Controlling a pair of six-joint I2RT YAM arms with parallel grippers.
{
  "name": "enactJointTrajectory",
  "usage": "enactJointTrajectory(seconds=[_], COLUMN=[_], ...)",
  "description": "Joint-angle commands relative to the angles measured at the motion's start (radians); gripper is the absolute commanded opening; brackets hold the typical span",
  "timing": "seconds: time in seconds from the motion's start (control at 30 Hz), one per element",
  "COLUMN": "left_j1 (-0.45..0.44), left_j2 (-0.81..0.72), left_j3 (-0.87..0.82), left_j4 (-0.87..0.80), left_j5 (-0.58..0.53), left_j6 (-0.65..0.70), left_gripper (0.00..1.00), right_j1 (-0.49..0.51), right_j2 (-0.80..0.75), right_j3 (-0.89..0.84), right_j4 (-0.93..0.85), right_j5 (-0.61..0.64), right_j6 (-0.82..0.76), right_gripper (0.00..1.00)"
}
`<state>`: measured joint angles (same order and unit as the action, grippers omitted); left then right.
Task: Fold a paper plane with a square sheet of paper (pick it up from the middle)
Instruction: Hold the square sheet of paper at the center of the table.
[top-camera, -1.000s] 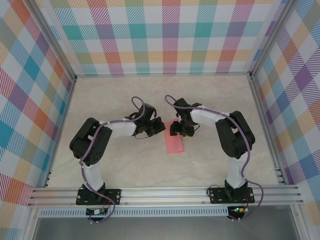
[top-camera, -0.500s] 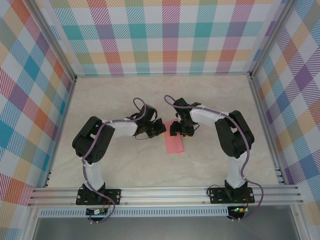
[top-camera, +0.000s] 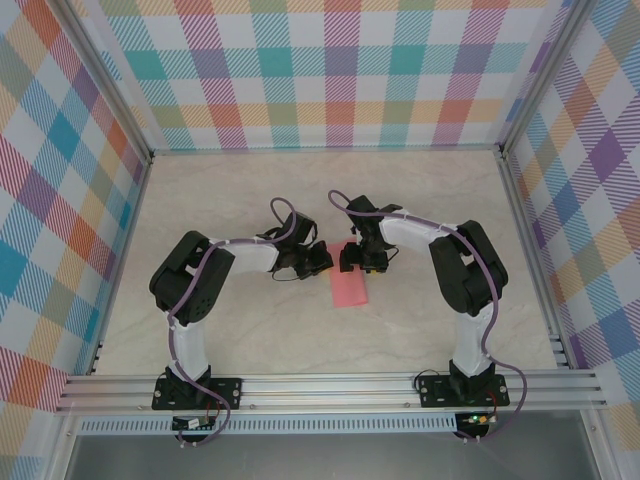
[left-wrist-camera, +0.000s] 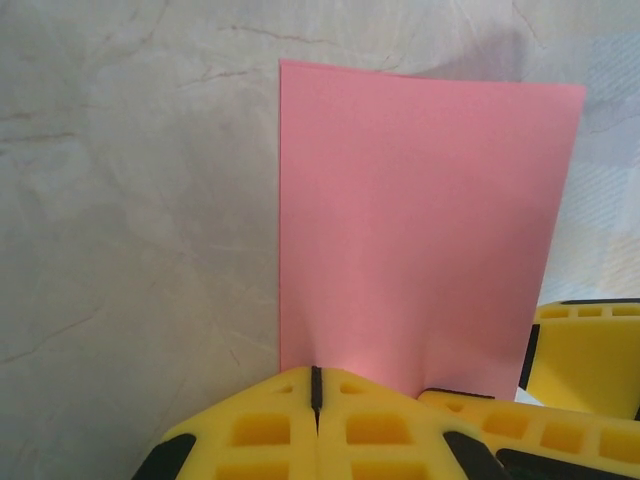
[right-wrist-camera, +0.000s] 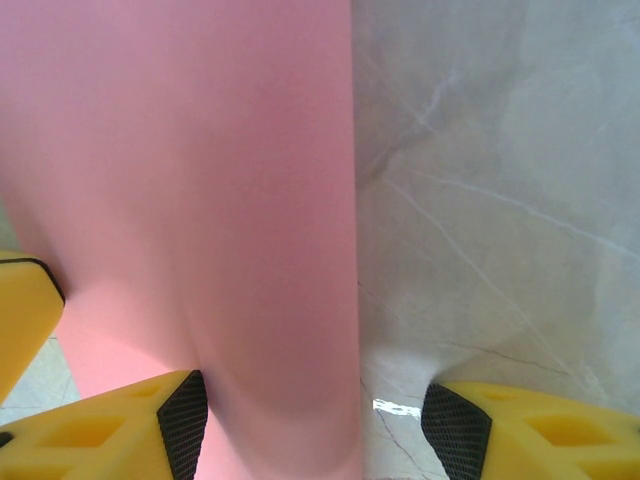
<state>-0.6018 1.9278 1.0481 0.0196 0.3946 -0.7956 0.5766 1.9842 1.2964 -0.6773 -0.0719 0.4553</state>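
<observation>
The square sheet of paper (top-camera: 349, 288) lies on the table as a narrow salmon-pink strip, apparently folded, running towards the arms. In the left wrist view the paper (left-wrist-camera: 420, 220) stretches away flat from my left gripper (left-wrist-camera: 316, 385), whose yellow fingers are shut tight, tips resting at the strip's left edge. From above, the left gripper (top-camera: 318, 262) sits at the strip's far left side, the right gripper (top-camera: 358, 262) over its far end. My right gripper (right-wrist-camera: 310, 430) is open, and the paper (right-wrist-camera: 200, 200) bulges up between its fingers, its right edge lying within the gap.
The marble-patterned table (top-camera: 230, 200) is boxed in by plaid walls at the back and both sides. An aluminium rail (top-camera: 330, 385) carrying both arm bases crosses the near edge. One yellow finger (left-wrist-camera: 585, 345) of the right gripper shows beside the paper in the left wrist view.
The left arm's elbow and forearm have shifted slightly right, towards the paper. The right arm and the paper have stayed put.
</observation>
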Motion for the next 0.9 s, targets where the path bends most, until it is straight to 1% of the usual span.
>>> enactJointTrajectory(seconds=[0.0, 0.1, 0.23, 0.4, 0.47, 0.53, 0.63, 0.7, 0.87], left_j1=[-0.021, -0.021, -0.021, -0.021, -0.021, -0.021, -0.021, -0.021, -0.02], left_j2=[0.037, 0.041, 0.052, 0.07, 0.077, 0.082, 0.088, 0.091, 0.094], left_j3=[-0.003, -0.008, -0.022, -0.017, -0.009, -0.008, -0.002, 0.002, 0.002], left_j4=[-0.1, -0.138, -0.16, -0.182, -0.197, -0.199, -0.209, -0.214, -0.219], left_j5=[-0.035, -0.059, -0.077, -0.093, -0.104, -0.106, -0.112, -0.115, -0.12], left_j6=[0.024, 0.034, 0.043, 0.045, 0.045, 0.041, 0.039, 0.038, 0.035], left_gripper=[0.0, 0.0, 0.0, 0.0, 0.0, 0.0, 0.0, 0.0, 0.0], right_j1=[0.026, 0.025, 0.005, -0.028, -0.038, -0.039, -0.04, -0.038, -0.037], right_j2=[0.176, 0.125, -0.017, -0.188, -0.236, -0.26, -0.275, -0.273, -0.212], right_j3=[-0.078, -0.069, -0.068, -0.078, -0.083, -0.085, -0.093, -0.099, -0.092], right_j4=[0.192, 0.169, 0.158, 0.141, 0.129, 0.129, 0.156, 0.18, 0.199], right_j5=[-0.094, -0.104, -0.146, -0.125, -0.109, -0.121, -0.187, -0.235, -0.318], right_j6=[-0.027, -0.019, 0.014, 0.056, 0.073, 0.078, 0.092, 0.101, 0.109], right_gripper=[0.65, 0.65, 0.67, 0.71, 0.72, 0.71, 0.66, 0.59, 0.35])
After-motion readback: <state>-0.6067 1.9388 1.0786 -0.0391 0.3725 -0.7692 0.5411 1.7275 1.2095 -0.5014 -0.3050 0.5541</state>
